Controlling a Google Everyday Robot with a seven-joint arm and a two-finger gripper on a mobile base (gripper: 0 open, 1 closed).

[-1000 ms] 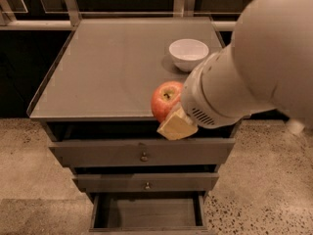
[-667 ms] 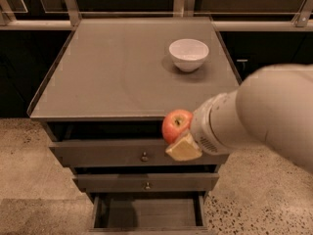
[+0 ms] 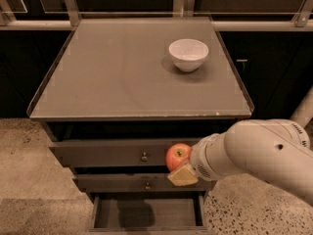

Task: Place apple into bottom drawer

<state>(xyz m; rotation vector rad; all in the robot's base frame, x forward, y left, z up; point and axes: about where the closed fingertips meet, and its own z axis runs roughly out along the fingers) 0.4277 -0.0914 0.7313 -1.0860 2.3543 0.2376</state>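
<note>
Apple (image 3: 178, 155) is off the desk and held in mid-air by the end effector (image 3: 182, 168); camera view looks down on the whole unit from the front.

Grip: end effector is clamped on the apple; one tan finger pad (image 3: 184, 176) sits against the fruit's lower right side; the other finger is hidden behind the apple.

Apple position: in front of the top drawer (image 3: 107, 153), just right of its round knob (image 3: 144, 156), overlapping the gap above the middle drawer (image 3: 117, 183); red-orange skin faces the camera, with a yellowish patch near the top.

Arm: thick white arm (image 3: 264, 153) comes in from the right edge at drawer height; its wrist ends right at the apple.

Bottom drawer (image 3: 146, 213) is pulled out and open; its flat grey floor is visible, with a dark shadow on the left part; it lies below the apple and slightly left of it; the apple is not inside and not touching it.

Top and middle drawers both stand slightly ajar; the middle one has its own small knob (image 3: 148, 184).

Desk (image 3: 122, 77) is a flat grey top with a raised edge; a white bowl (image 3: 189, 54) stands upright at the back right, well apart from the apple.

Floor (image 3: 29, 151) is speckled stone on both sides of the unit.
</note>
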